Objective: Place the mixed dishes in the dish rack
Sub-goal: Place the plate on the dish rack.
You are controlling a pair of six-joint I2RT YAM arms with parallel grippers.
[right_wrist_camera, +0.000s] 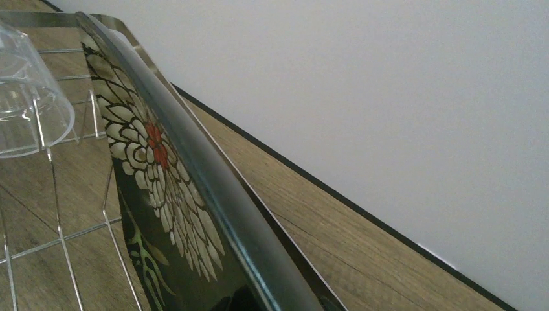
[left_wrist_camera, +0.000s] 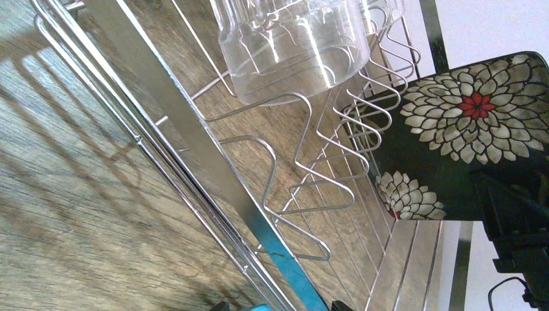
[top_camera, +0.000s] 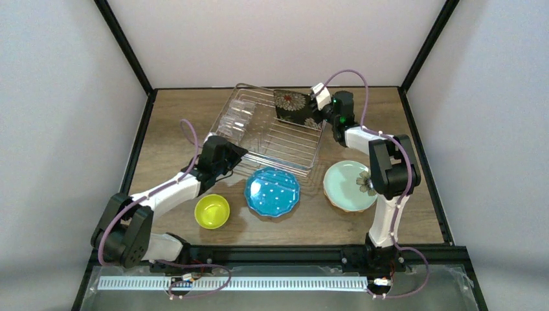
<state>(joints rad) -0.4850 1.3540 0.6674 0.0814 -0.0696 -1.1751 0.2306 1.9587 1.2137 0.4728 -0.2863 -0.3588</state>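
Observation:
The black square floral plate [top_camera: 291, 107] stands on edge at the far right corner of the dish rack [top_camera: 278, 139]. My right gripper [top_camera: 316, 98] is shut on its upper edge; in the right wrist view the plate [right_wrist_camera: 162, 168] fills the gap of the gripper [right_wrist_camera: 278, 299]. A clear glass [top_camera: 236, 116] lies in the rack's left part, also in the left wrist view [left_wrist_camera: 291, 45]. My left gripper [top_camera: 236, 154] is open and empty at the rack's near left rim [left_wrist_camera: 175, 110]. The teal dotted plate [top_camera: 272, 191], mint flower plate [top_camera: 349, 186] and yellow-green bowl [top_camera: 212, 211] lie on the table.
An orange rim [top_camera: 336, 206] shows under the mint plate's near edge. The black frame posts and white walls close the table at the back and sides. The teal plate lies just in front of the rack's near rim.

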